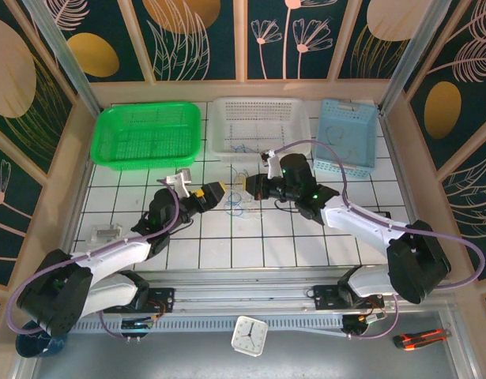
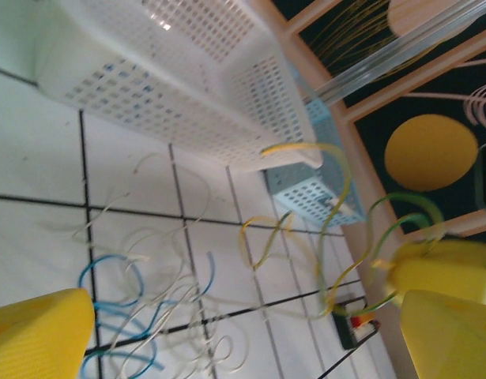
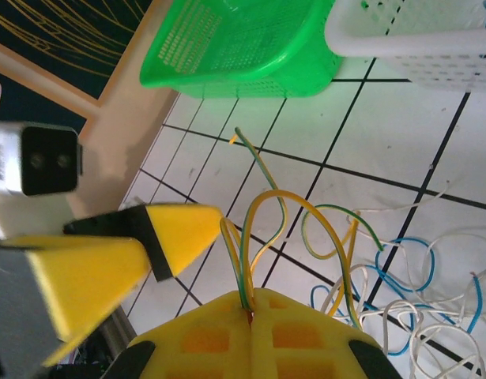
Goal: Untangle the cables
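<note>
The cables (image 1: 237,201), light, limp white, blue and yellow-green loops heaped just in front of the white basket (image 1: 262,100), should lift best by a free end; the right gripper (image 3: 249,298) pinches the yellow-green wire (image 3: 262,201), the left gripper (image 1: 214,192) gapes empty, and that basket seems to hold a few strands.

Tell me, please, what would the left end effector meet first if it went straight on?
Probably the right gripper and the yellow-green wire it pinches, just ahead of the left end effector; depth is unclear.
</note>
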Motion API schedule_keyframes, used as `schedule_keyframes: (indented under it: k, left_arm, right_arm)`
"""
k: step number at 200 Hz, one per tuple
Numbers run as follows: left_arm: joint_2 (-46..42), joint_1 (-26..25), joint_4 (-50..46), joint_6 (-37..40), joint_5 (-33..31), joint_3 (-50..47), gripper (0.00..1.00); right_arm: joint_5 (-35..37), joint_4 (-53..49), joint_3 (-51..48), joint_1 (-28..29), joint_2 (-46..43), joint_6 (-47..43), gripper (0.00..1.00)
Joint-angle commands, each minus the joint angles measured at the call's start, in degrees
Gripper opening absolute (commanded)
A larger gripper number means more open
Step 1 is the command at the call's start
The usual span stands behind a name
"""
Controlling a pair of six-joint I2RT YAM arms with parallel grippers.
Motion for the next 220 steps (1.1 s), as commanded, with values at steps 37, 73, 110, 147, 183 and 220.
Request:
schedule_keyframes:
  k: [37,73,110,147,183,220]
  left_arm:
    - [4.69,1.04,13.22,-7.99,-1.28,4.90,0.98]
    - [10.71,1.04,17.73,-11.00,1.28,7.60,0.91]
    - [14.40,1.05,20.13,-12.19,1.22,7.36,0.87]
    - [17.33,1.05,23.27,-13.03,1.84,7.83,0.81]
    - [19.70,1.04,25.65,-13.75,2.43,8.80,0.73]
    - [21.68,1.05,28.09,-14.73,2.82,9.31,0.63]
  right_arm:
    - [-1.03,3.12,-2.14,-0.34,-2.00,1.32,0.00]
    - [-1.12,3.38,-2.44,-0.29,-2.26,1.40,0.00]
    - [-1.27,3.78,-2.58,-0.28,-2.69,1.63,0.00]
    - [-1.62,4.38,-2.71,-0.29,-3.06,2.14,0.00]
    - [-1.98,5.16,-3.11,-0.20,-3.23,2.72,0.00]
    - [-2.00,5.67,-3.46,0.09,-3.14,3.02,0.00]
